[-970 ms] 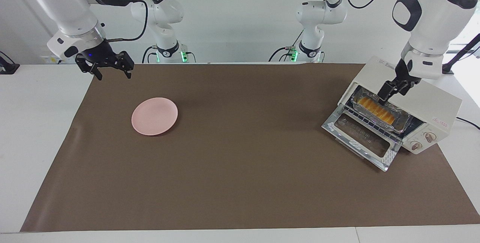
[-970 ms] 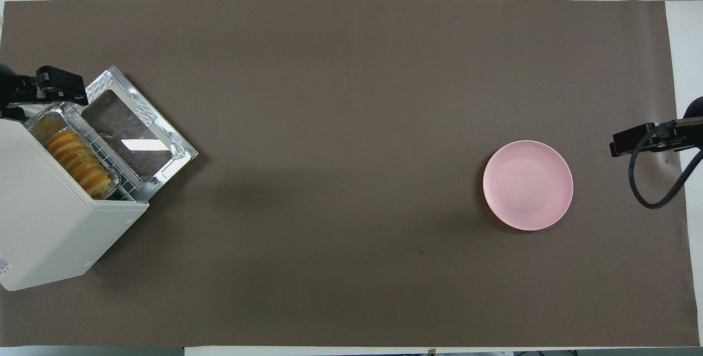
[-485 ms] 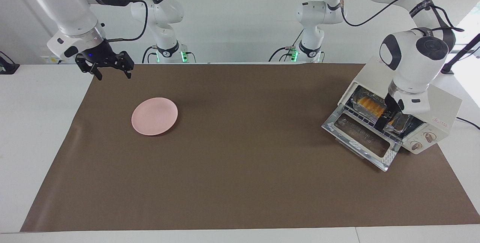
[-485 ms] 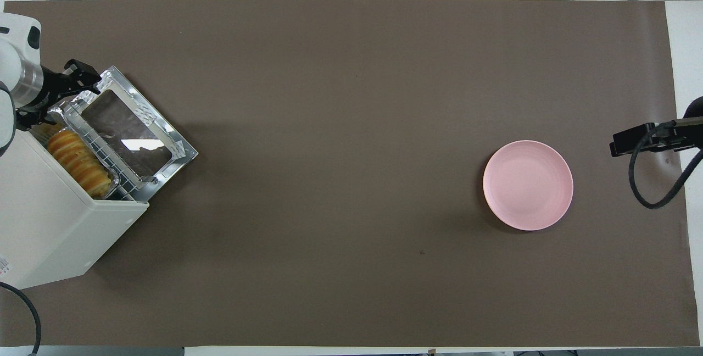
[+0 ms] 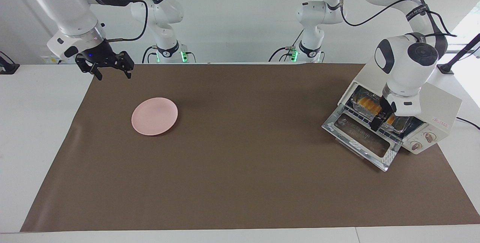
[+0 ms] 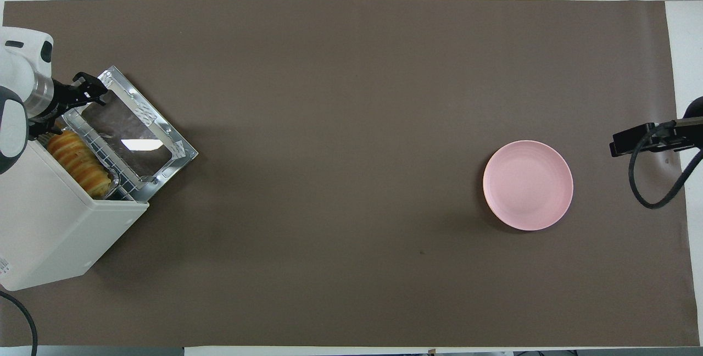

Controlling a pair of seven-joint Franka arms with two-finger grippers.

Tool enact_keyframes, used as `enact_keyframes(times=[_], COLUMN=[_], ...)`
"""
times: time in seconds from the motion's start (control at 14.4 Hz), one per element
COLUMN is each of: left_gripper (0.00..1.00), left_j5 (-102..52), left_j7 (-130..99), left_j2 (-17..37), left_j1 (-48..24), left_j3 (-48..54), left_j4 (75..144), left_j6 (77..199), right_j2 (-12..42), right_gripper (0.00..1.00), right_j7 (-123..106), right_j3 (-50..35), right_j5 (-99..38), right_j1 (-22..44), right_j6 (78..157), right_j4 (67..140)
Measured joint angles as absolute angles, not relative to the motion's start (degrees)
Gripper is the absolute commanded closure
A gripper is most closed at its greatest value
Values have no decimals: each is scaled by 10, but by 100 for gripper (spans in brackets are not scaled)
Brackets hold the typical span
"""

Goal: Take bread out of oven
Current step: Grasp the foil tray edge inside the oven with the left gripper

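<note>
The oven (image 6: 55, 229) sits at the left arm's end of the table (image 6: 351, 98), its door (image 6: 132, 131) dropped open. The bread (image 6: 77, 161) lies inside in a foil tray (image 6: 112, 184). The left gripper (image 6: 74, 95), fingers parted, hovers over the door's edge. A pink plate (image 6: 528, 185) lies toward the right arm's end, the right gripper (image 6: 631, 140) over the mat's (image 6: 351, 235) edge beside it.

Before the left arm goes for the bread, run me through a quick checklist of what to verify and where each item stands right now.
1. Oven door dropped fully open: ok.
2. Bread reachable, sitting in the foil tray on the wire rack at the oven mouth: ok.
3. Left gripper open and at the oven mouth, in front of the bread: ok.
4. Left gripper's fingers straddling the bread or the tray rim: cannot tell.
5. Pink plate bare, toward the right arm's end of the table: ok.
6. Right gripper open, waiting over the mat's edge, away from the oven: ok.
</note>
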State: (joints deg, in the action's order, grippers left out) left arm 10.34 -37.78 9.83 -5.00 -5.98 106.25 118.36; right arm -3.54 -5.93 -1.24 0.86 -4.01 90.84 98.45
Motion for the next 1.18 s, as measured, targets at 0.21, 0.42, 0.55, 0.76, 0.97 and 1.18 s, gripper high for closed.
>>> enact_keyframes(times=[0.21,0.42,0.55,0.76,0.97,1.18], left_gripper=[0,0,0,0,0,17], left_j5=[105,105,105,105,105,105], left_j7=[-378,-378,-378,-378,-378,-378], left_j2=[89,83,79,79,79,80], left_j1=[-50,-52,-56,-57,-58,-58], left_j3=[-58,-54,-54,-53,-52,-51], left_j4=[1084,1097,1111,1122,1133,1143], left_j6=[1207,1209,1209,1209,1210,1214], right_j2=[-35,-35,-35,-35,-35,-35], right_gripper=[0,0,0,0,0,0], right_j7=[-59,-59,-59,-59,-59,-59], right_j3=[-12,-12,-12,-12,-12,-12], right_j5=[9,9,9,9,9,9], right_j1=[-40,-40,-40,-40,-40,-40], right_j6=[908,908,908,908,908,908], right_j4=[984,984,984,984,984,984])
